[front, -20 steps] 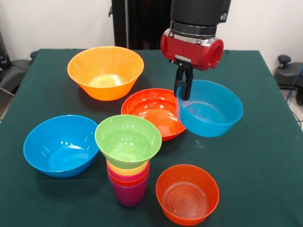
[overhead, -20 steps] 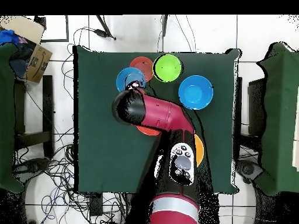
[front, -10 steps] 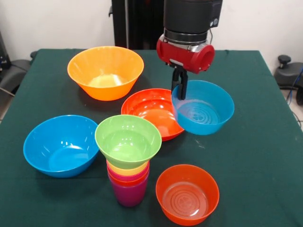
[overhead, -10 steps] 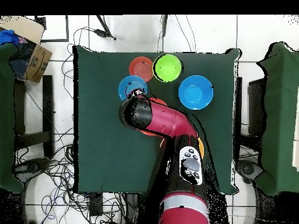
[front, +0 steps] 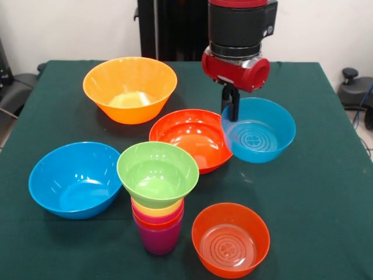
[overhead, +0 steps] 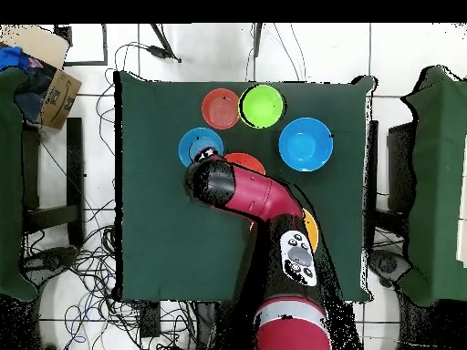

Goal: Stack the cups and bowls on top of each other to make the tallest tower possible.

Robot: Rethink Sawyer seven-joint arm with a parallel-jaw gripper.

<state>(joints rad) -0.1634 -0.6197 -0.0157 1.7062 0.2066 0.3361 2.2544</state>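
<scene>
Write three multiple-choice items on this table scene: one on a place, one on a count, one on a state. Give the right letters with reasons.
1. What sits on top of the tower of cups?
A. the small green bowl
B. the large blue bowl
C. nothing

2. How many bowls are in the front view?
A. four
B. six
C. eight

3. What is the gripper doing?
A. hanging open over bare cloth
B. shut on the rim of the small blue bowl
C. holding a cup

Answers: 1 A, the green bowl rests on the cups. 2 B, two blue, one green, three orange or red-orange. 3 B, its fingers pinch that bowl's rim.
</scene>
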